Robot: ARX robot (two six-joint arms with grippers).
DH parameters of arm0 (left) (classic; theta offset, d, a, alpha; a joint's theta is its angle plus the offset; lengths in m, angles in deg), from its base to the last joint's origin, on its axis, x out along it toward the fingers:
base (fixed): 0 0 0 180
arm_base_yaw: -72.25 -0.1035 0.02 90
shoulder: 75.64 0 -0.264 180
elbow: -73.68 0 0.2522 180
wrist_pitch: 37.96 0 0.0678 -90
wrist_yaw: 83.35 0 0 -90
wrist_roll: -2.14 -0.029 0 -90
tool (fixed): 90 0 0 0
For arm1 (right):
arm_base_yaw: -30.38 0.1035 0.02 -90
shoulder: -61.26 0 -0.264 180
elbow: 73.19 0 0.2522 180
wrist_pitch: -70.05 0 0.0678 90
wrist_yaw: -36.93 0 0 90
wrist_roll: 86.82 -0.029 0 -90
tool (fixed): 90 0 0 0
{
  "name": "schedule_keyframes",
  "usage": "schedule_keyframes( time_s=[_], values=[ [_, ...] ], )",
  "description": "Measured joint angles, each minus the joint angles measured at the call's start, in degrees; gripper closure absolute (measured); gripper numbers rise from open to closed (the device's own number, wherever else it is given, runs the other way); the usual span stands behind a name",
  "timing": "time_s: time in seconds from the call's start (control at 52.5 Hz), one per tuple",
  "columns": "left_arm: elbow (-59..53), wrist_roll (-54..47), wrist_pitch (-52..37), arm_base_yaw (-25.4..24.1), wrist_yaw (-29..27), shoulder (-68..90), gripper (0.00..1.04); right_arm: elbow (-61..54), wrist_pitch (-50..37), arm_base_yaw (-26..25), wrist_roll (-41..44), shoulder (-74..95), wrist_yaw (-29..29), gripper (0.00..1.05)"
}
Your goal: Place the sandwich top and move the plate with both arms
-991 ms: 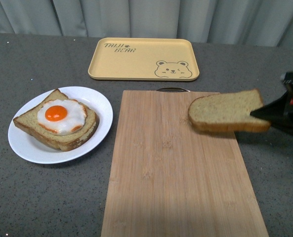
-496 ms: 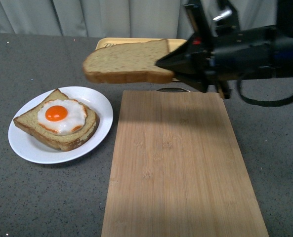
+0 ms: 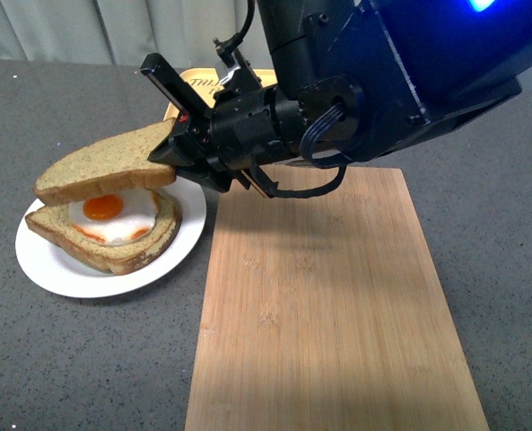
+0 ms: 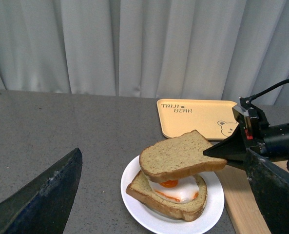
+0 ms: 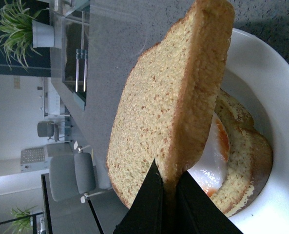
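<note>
Right arm [image 3: 382,81] reaches in over the cutting board [image 3: 319,305], right gripper [image 3: 171,154] aimed at the plate [image 3: 55,265]. It is clamped on one crust edge of the sandwich top [image 3: 104,166], which hangs tilted just over the egg-topped slice [image 3: 113,256] on the plate.

Right wrist view alone shows the pinch: black fingers [image 5: 149,204] on either side of the crust. Left wrist view shows the yolk in the gap between the slices.

Left gripper [image 4: 164,153] is spread wide and empty.

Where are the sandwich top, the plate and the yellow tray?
sandwich top [image 3: 104,166], front view, middle of its upper face
plate [image 3: 55,269], front view, bare near rim
yellow tray [image 4: 202,117], left wrist view, its bare middle
</note>
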Motion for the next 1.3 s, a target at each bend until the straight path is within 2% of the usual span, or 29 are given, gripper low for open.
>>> schedule_keyframes(
  time_s=[0.229, 0.419, 0.648, 0.686, 0.705, 0.743, 0.781, 0.839, 0.915, 1.029, 1.086, 1.296],
  values=[
    [0.0, 0.0, 0.0, 0.0, 0.0, 0.0, 0.07, 4.4, 5.9, 1.2, 3.1, 3.9, -1.4, 1.02],
    [0.0, 0.0, 0.0, 0.0, 0.0, 0.0, 0.07, 0.0, 3.8, 0.8, 5.3, 1.8, -1.9, 0.66],
    [0.0, 0.0, 0.0, 0.0, 0.0, 0.0, 0.07, -10.6, 1.7, -2.0, 11.8, -8.0, -6.3, 0.31],
    [0.0, 0.0, 0.0, 0.0, 0.0, 0.0, 0.07, -12.4, 0.3, -2.9, 12.7, -10.1, -7.9, 0.20],
    [0.0, 0.0, 0.0, 0.0, 0.0, 0.0, 0.07, -13.4, -3.0, -2.8, 14.7, -10.2, -12.0, 0.21],
    [0.0, 0.0, 0.0, 0.0, 0.0, 0.0, 0.07, -19.0, -20.0, -2.4, 22.4, -10.4, -31.6, 0.30],
    [0.0, 0.0, 0.0, 0.0, 0.1, 0.0, 0.07, -26.6, -35.0, -2.8, 31.6, -11.3, -47.3, 0.39],
    [0.0, 0.0, 0.0, 0.0, 0.0, 0.0, 0.07, -37.3, -49.9, -4.8, 41.9, -15.2, -61.2, 0.54],
    [0.0, 0.0, 0.0, 0.0, 0.0, 0.0, 0.07, -46.1, -57.4, -8.2, 47.1, -23.0, -62.1, 0.70],
    [0.0, 0.0, 0.0, 0.0, 0.0, 0.0, 0.07, -54.0, -58.6, -11.5, 49.4, -30.3, -59.3, 0.88],
    [0.0, 0.0, 0.0, 0.0, 0.0, 0.0, 0.07, -59.5, -58.5, -13.6, 50.0, -34.0, -57.2, 1.03],
    [0.0, 0.0, 0.0, 0.0, 0.0, 0.0, 0.07, -69.9, -54.9, -18.7, 50.6, -48.0, -51.4, 1.04]
  ],
)
